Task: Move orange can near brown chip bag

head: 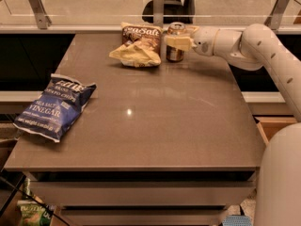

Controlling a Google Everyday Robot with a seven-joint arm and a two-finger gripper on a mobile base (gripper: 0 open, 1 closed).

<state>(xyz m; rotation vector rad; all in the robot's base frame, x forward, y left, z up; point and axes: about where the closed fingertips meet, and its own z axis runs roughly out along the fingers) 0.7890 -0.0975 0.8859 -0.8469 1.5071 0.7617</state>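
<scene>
The orange can (174, 54) stands upright at the far side of the table, just right of the brown chip bag (139, 44), with a small gap between them. The bag lies flat, its dark "Sea Salt" top to the back and its tan part to the front. My gripper (178, 41) reaches in from the right. Its pale fingers (178, 42) are open around the can's upper body. The can's base looks level with the tabletop.
A larger blue "Vinegar" chip bag (56, 106) lies near the table's left edge. The brown table (178, 121) is backed by a glass rail with metal posts (159, 4). My white arm (263, 46) spans the right rear corner.
</scene>
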